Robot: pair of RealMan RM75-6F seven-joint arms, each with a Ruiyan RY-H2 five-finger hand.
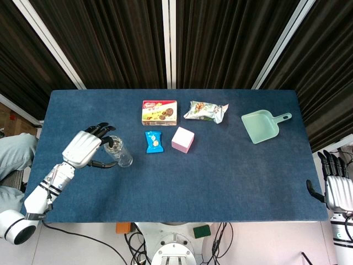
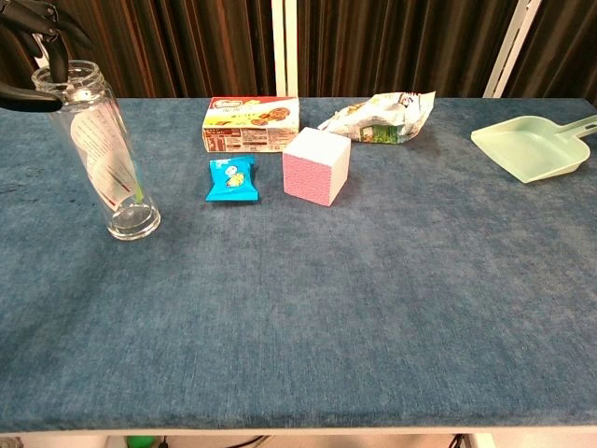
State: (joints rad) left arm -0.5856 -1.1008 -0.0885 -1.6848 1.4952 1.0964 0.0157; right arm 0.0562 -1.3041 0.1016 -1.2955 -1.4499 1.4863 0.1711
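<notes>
Dark pleated curtains are hanging behind a blue cloth-covered table (image 1: pixel 220 176). The left hand (image 1: pixel 84 148) is sitting just beside a clear glass bottle (image 2: pixel 101 149), fingers spread around its upper part; whether they are touching the glass is unclear, and no firm grip is showing. The bottle is standing upright near the table's left side. The right hand (image 1: pixel 336 185) is hanging off the right edge, fingers apart, holding nothing. A blue snack packet (image 1: pixel 154 141), pink cube (image 1: pixel 182 139), biscuit box (image 1: pixel 159 112), crumpled snack bag (image 1: pixel 206 111) and green dustpan (image 1: pixel 261 125) are lying further along.
</notes>
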